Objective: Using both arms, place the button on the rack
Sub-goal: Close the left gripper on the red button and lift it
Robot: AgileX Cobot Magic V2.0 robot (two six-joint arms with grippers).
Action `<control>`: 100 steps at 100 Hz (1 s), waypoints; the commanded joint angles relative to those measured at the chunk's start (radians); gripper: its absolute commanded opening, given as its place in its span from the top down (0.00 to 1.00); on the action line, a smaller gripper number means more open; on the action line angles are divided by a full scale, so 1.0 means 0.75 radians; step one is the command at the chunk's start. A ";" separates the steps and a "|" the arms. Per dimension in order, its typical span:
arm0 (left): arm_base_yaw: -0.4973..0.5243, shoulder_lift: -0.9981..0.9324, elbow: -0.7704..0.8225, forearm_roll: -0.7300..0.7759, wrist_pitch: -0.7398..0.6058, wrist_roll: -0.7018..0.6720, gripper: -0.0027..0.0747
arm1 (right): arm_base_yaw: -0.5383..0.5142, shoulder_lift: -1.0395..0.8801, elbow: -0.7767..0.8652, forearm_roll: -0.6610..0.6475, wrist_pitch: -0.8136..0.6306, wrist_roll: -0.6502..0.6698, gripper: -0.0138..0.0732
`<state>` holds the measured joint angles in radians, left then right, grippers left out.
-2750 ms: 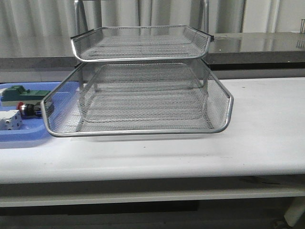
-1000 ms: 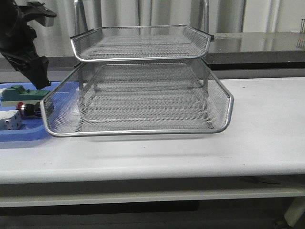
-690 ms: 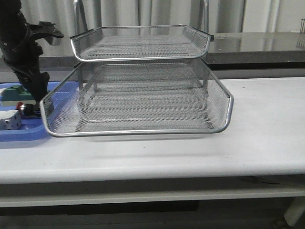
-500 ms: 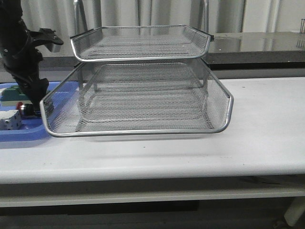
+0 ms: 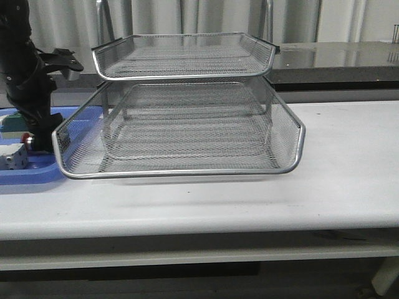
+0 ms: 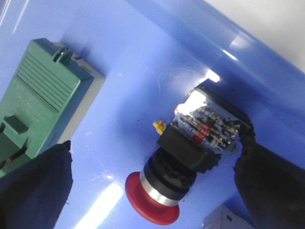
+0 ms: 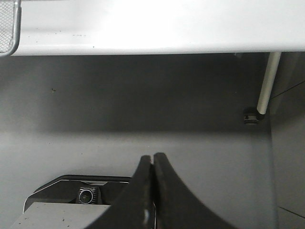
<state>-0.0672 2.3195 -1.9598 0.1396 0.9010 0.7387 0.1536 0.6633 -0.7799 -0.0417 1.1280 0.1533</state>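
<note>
Left hand (image 6: 152,191) spread wide over the button (image 6: 183,169) in the blue tray (image 6: 143,57).
The button lies between the fingers (image 6: 33,186), untouched, near the rack (image 5: 181,131) rim; the desk (image 5: 349,168) is white. The right hand (image 7: 152,191) is pressed together above the desk's height, out past its edge.

The rack (image 5: 187,109) is set on the table (image 5: 336,174), toward its left half, with its tiers stacked one above another. A flat tray (image 5: 25,174) is laid on the table just left of the rack, touching or nearly touching it. In this tray the button (image 6: 188,162) is laid on its side, flanked on both sides by the spread fingers (image 6: 33,181) of the left gripper (image 6: 152,191). A block (image 6: 40,102) is placed beside the button in the same tray, apart from it. The right gripper (image 7: 152,167) is held higher than the table top, out past its edge.
</note>
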 commanded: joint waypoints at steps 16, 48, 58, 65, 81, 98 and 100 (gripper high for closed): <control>0.005 -0.039 -0.039 -0.001 -0.055 0.005 0.11 | -0.001 -0.002 -0.047 -0.019 -0.052 -0.003 0.92; 0.005 0.004 -0.039 -0.010 -0.071 0.019 0.11 | -0.001 0.000 -0.047 -0.019 -0.051 -0.003 0.92; 0.005 0.004 -0.039 -0.052 -0.060 0.040 0.12 | -0.001 0.000 -0.047 -0.019 -0.051 -0.003 0.92; 0.005 0.004 -0.039 -0.055 -0.060 0.044 0.17 | -0.001 0.000 -0.047 -0.019 -0.049 -0.003 0.92; 0.002 0.004 -0.039 -0.070 -0.025 0.089 0.43 | -0.001 0.000 -0.047 -0.019 -0.049 -0.003 0.92; 0.002 0.004 -0.039 -0.079 0.017 0.111 0.74 | -0.001 0.000 -0.047 -0.019 -0.049 -0.003 0.92; 0.002 0.004 -0.039 -0.079 0.020 0.111 0.77 | -0.001 0.000 -0.047 -0.019 -0.049 -0.003 0.92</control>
<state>-0.0672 2.3749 -1.9674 0.0845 0.9129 0.8181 0.1536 0.6633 -0.7815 -0.0417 1.1280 0.1533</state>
